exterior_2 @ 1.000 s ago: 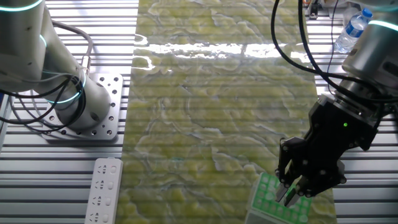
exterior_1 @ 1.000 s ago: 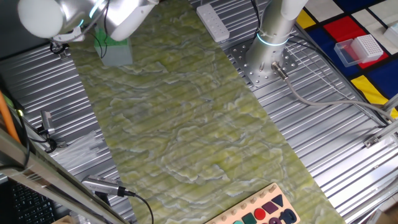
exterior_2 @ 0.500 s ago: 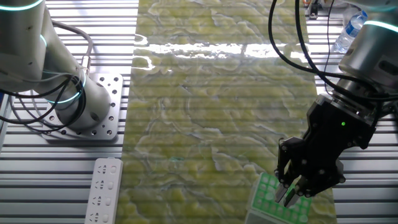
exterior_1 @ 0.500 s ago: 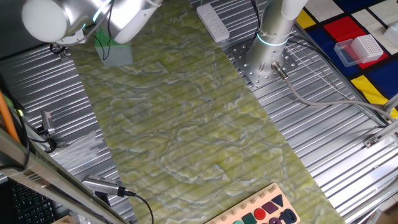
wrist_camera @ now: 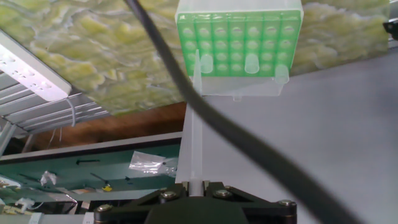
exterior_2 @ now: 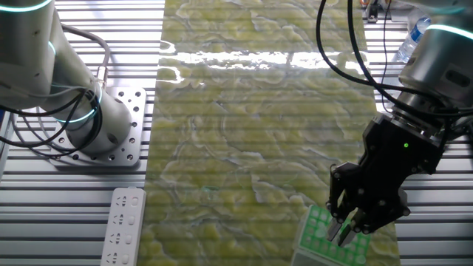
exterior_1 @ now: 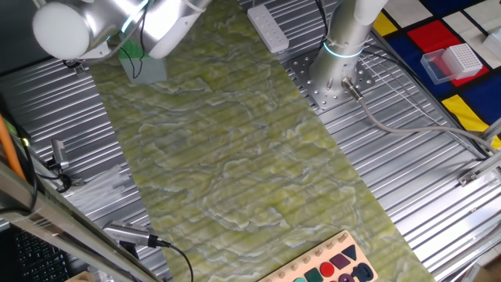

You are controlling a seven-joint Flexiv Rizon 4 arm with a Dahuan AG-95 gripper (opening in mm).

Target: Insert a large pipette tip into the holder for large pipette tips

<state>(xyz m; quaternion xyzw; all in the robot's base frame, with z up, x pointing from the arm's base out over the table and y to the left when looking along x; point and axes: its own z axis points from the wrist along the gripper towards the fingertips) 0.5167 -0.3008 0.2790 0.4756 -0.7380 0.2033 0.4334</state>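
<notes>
A green-veined marbled mat (exterior_2: 244, 133) covers the slatted metal table (exterior_2: 74, 214). At the lower right of the other fixed view, the gripper (exterior_2: 346, 229) hangs over the green-topped rack (exterior_2: 319, 238) at the mat's edge. In the hand view, the jaws pinch the clear pipette tip (wrist_camera: 194, 124), whose narrow end reaches the rack's front row of holes. A white power strip (exterior_2: 124, 225) lies at lower left.

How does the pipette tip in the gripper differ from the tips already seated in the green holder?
The large pipette tip shows its full slender length, reaching toward the green holder; the seated tips show only short stubs above it. The former is held, the latter rest in holes. Both are nearly clear plastic.
</notes>
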